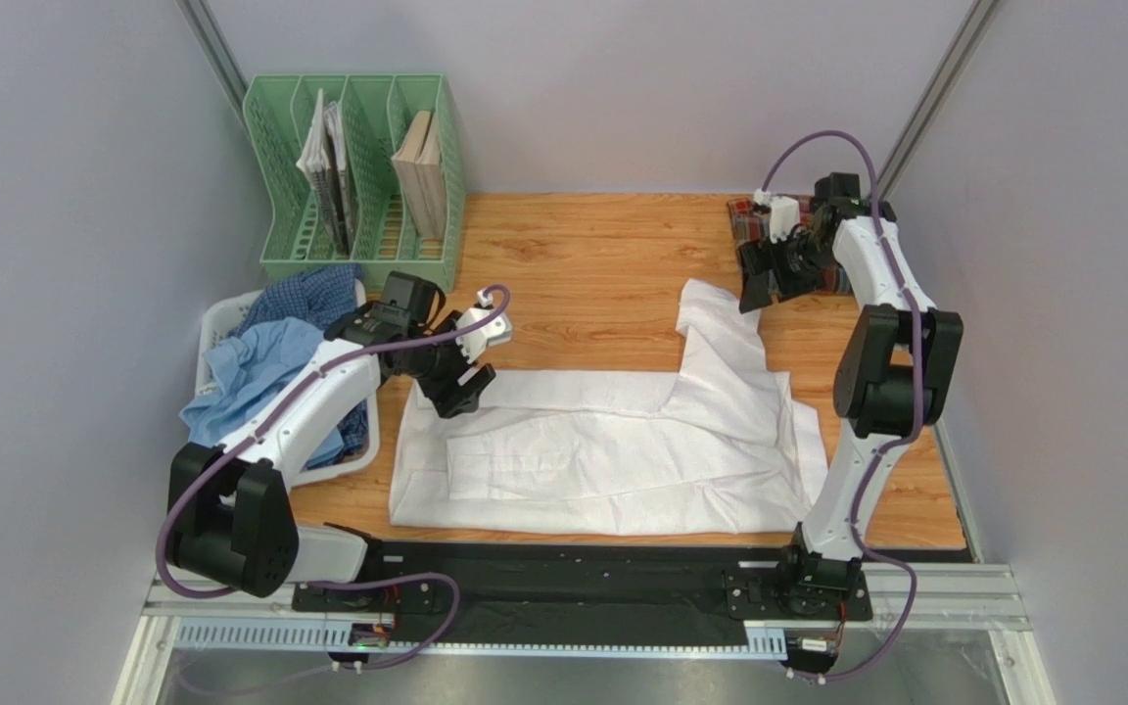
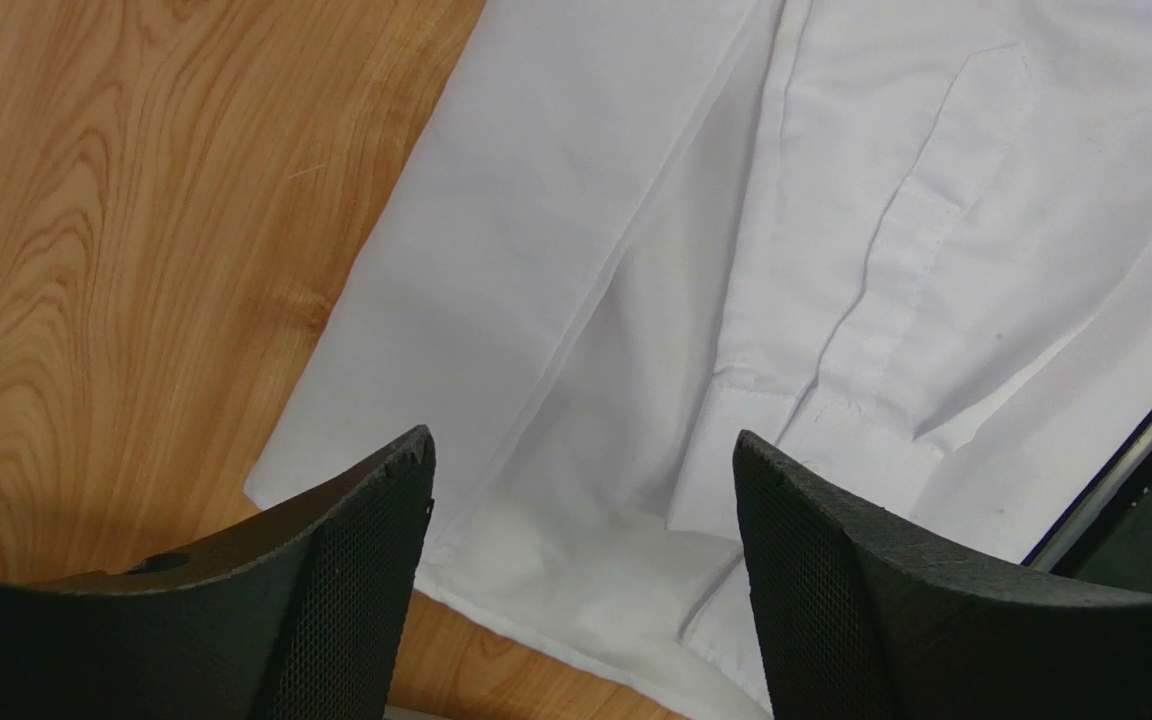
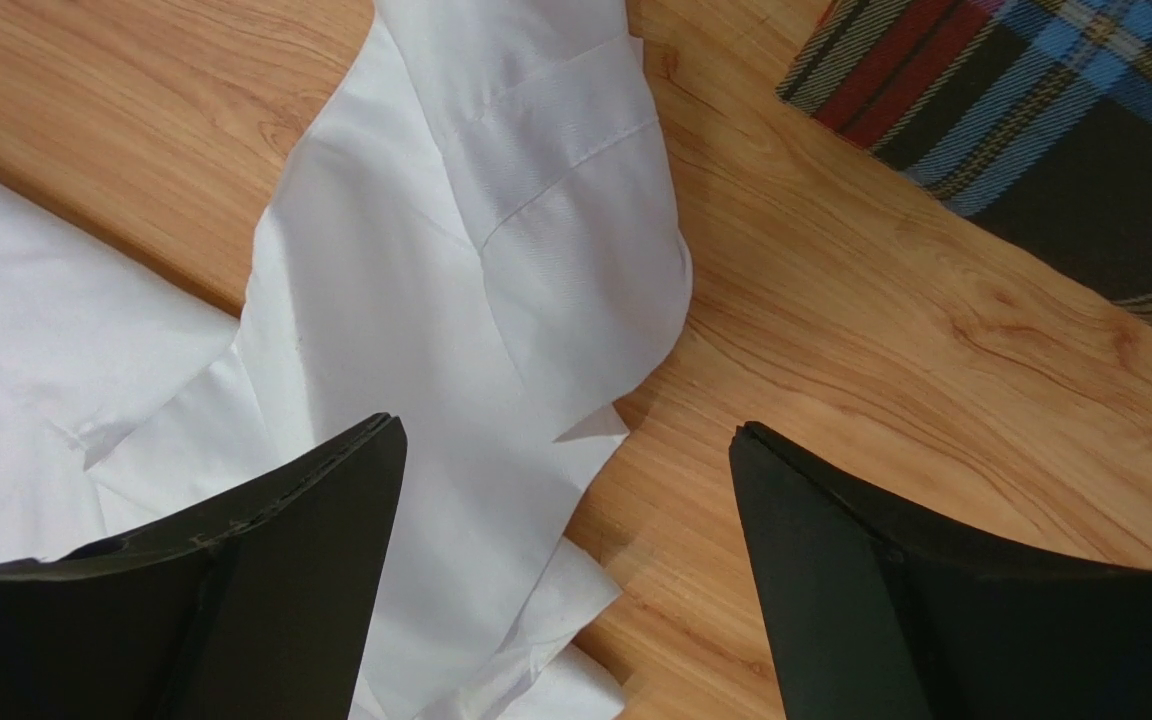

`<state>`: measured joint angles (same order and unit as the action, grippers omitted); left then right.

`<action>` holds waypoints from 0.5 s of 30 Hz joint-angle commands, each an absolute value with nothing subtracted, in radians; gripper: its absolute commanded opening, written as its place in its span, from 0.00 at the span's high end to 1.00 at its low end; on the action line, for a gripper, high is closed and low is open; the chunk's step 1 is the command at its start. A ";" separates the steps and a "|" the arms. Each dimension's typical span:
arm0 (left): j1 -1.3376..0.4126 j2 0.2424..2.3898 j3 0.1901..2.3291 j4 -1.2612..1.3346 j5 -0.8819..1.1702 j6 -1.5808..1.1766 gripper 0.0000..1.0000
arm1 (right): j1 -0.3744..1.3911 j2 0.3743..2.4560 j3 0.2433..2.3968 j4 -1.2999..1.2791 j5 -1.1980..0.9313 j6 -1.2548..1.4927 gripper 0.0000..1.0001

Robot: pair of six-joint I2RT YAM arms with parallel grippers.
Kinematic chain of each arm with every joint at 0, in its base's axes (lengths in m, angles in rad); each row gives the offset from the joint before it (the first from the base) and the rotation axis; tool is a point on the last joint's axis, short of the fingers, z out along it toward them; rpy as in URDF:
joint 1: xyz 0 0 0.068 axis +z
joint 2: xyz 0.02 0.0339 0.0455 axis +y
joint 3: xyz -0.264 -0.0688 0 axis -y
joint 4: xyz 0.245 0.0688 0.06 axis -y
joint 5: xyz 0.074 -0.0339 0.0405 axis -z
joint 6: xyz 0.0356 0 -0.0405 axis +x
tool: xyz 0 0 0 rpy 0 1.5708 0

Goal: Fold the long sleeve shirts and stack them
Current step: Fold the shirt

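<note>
A plain white long sleeve shirt (image 1: 600, 456) lies partly folded on the wooden table, with one sleeve (image 1: 714, 331) running toward the back. My left gripper (image 1: 461, 391) hovers open over the shirt's left edge; in the left wrist view its jaws (image 2: 582, 465) stand wide above a folded cuff (image 2: 778, 450), gripping nothing. My right gripper (image 1: 758, 282) hangs open above the sleeve's far end, and the cuff (image 3: 537, 255) lies loose below it (image 3: 567, 450). A folded plaid shirt (image 1: 748, 221) (image 3: 1033, 105) rests at the back right. Blue shirts (image 1: 269, 367) are heaped in the basket.
A white plastic basket (image 1: 220, 320) stands at the left table edge. Behind it is a green file rack (image 1: 357, 162) holding books. A black strip (image 1: 555, 566) runs along the near edge by the arm bases. Grey walls close in both sides.
</note>
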<state>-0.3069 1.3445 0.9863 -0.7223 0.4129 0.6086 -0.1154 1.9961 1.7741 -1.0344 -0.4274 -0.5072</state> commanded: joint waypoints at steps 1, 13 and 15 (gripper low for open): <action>-0.305 1.313 1.014 -0.729 0.442 0.589 0.20 | -0.085 2.052 1.836 -1.025 -0.437 -0.457 0.15; -0.305 1.229 1.104 -0.764 0.489 0.543 0.21 | -0.060 1.903 1.824 -1.080 -0.547 -0.472 1.00; -0.304 1.192 1.120 -0.765 0.520 0.529 0.21 | -0.058 1.812 1.790 -1.119 -0.590 -0.492 1.00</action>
<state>-0.3065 1.2732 1.0492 -0.7547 0.4343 0.5705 -0.0555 2.0579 1.7901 -1.0645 -0.4770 -0.4641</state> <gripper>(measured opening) 0.792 0.006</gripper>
